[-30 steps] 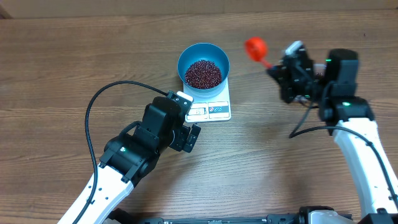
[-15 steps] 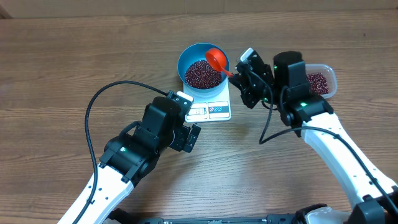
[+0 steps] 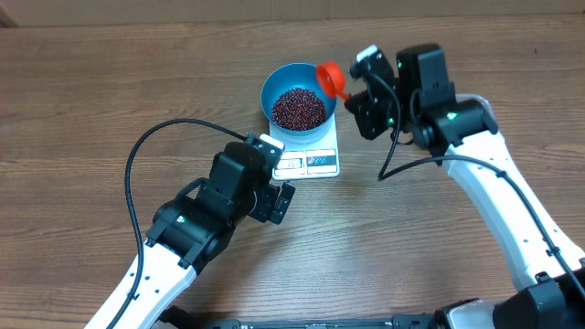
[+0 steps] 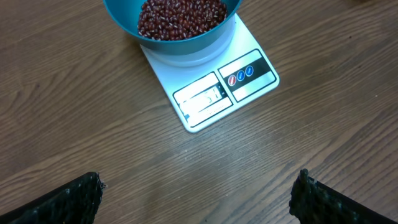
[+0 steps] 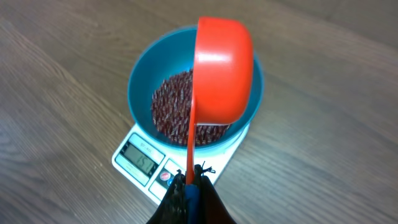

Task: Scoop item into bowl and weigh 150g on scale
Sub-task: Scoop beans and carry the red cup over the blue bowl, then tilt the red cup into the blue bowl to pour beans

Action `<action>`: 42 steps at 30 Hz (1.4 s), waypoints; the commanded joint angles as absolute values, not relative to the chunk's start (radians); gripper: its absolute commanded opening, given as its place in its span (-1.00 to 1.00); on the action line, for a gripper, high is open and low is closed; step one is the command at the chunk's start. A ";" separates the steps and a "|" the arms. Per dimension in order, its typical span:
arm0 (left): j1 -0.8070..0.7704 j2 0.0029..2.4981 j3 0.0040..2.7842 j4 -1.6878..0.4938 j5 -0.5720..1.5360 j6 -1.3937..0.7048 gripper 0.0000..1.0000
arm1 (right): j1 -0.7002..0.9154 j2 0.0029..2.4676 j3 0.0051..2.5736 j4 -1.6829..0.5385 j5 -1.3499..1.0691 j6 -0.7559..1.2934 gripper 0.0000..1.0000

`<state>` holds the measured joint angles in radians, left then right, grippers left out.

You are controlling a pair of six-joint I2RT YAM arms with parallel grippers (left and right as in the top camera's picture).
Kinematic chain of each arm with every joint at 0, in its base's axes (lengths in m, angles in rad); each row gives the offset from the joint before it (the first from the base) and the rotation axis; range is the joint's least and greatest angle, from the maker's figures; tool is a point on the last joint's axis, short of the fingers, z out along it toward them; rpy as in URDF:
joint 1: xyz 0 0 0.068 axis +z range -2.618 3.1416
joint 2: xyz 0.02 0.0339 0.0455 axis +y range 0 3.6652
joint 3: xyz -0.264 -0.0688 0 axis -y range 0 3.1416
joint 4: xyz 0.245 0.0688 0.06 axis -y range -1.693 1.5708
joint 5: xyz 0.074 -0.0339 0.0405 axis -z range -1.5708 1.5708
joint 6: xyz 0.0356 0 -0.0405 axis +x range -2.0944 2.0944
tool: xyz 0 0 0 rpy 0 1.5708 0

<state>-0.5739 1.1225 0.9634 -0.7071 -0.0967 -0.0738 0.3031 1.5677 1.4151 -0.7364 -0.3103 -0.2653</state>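
Observation:
The blue bowl (image 3: 277, 85) stands on the white scale (image 3: 320, 162) and holds a heap of dark red beans (image 3: 299, 108). My right gripper (image 3: 356, 97) is shut on the thin handle of a red scoop (image 3: 330, 77). The scoop hangs tilted over the bowl's right rim. In the right wrist view the scoop (image 5: 224, 68) shows its rounded back above the beans (image 5: 173, 112) and the bowl (image 5: 138, 93), and the scale (image 5: 138, 158) has a lit display. My left gripper (image 3: 281, 199) is open just below the scale, with nothing between its fingertips (image 4: 81, 198).
A black cable (image 3: 146, 146) loops over the wood table left of the left arm. The left wrist view shows the scale (image 4: 221, 93) and the bowl (image 4: 174, 38) ahead of the open left gripper (image 4: 199, 199).
My right arm swung the scoop in from the right, over the beans, then back to the bowl's right rim, tilted. The left arm has not moved.

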 commanded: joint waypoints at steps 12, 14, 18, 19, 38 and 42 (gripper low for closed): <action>-0.570 1.126 0.964 -0.703 -0.084 -0.056 0.99 | 0.354 1.784 1.657 -0.942 -0.289 -0.293 -0.93; -0.570 1.126 0.964 -0.703 -0.084 -0.056 0.99 | 0.373 1.804 1.657 -0.942 -0.287 -0.294 -0.93; -0.570 1.126 0.964 -0.703 -0.084 -0.056 0.99 | 0.411 1.820 1.657 -0.941 -0.227 -0.296 -0.93; -0.570 1.126 0.964 -0.703 -0.084 -0.056 0.99 | 0.417 1.823 1.657 -0.941 -0.208 -0.296 -0.93; -0.570 1.126 0.964 -0.703 -0.084 -0.056 0.99 | 0.427 1.942 1.657 -0.919 -0.164 -0.315 -0.93; -0.570 1.126 0.964 -0.703 -0.084 -0.056 0.99 | 0.427 1.942 1.658 -0.886 -0.165 -0.315 -0.93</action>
<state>-0.5739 1.1225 0.9634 -0.7071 -0.0967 -0.0738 0.4278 1.9423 1.6402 -0.9001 -0.1696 -0.3115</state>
